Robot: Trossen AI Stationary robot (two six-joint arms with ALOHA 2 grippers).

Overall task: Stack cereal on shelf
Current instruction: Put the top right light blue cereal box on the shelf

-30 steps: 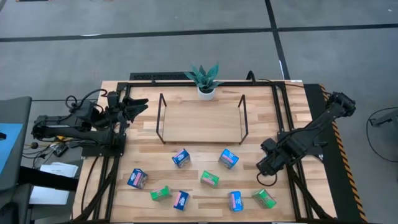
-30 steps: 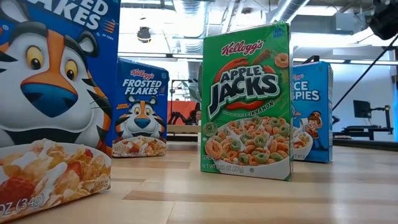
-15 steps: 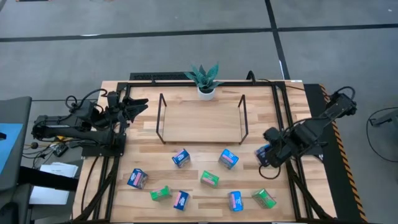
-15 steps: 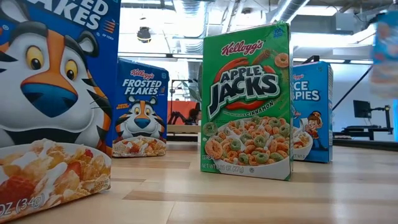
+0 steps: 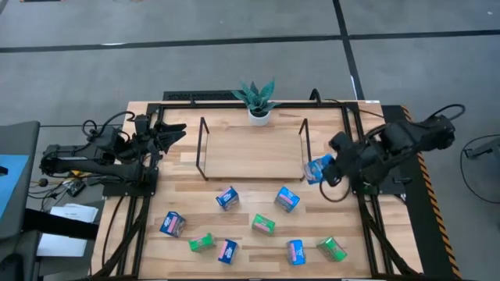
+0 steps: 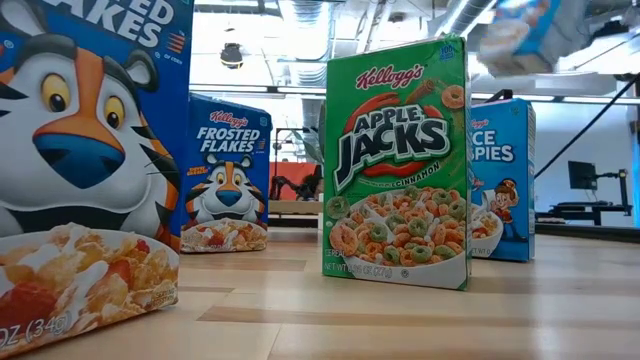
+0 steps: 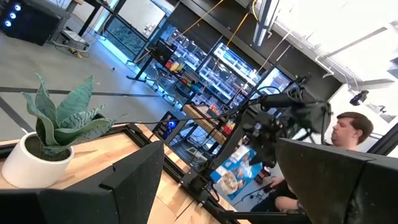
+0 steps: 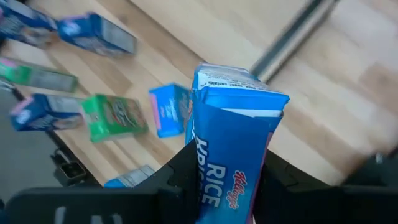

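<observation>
Blue cardboard Rice Krispies cereal box (image 5: 319, 169) held in the air by the right hand (image 5: 328, 168) — just off the right upright end of the shelf.
Right hand's fingers are clamped on the box's sides, seen close in the right wrist view (image 8: 233, 149); the low light-wood shelf in its thin black wire frame (image 5: 251, 151) carries no boxes. Eight small boxes — blue and bright green — lie scattered on the slatted wooden bench (image 5: 187, 203) in front of it, among them a green one (image 5: 263, 225). Left hand (image 5: 173, 131) waits with fingers spread at the bench's left edge.
</observation>
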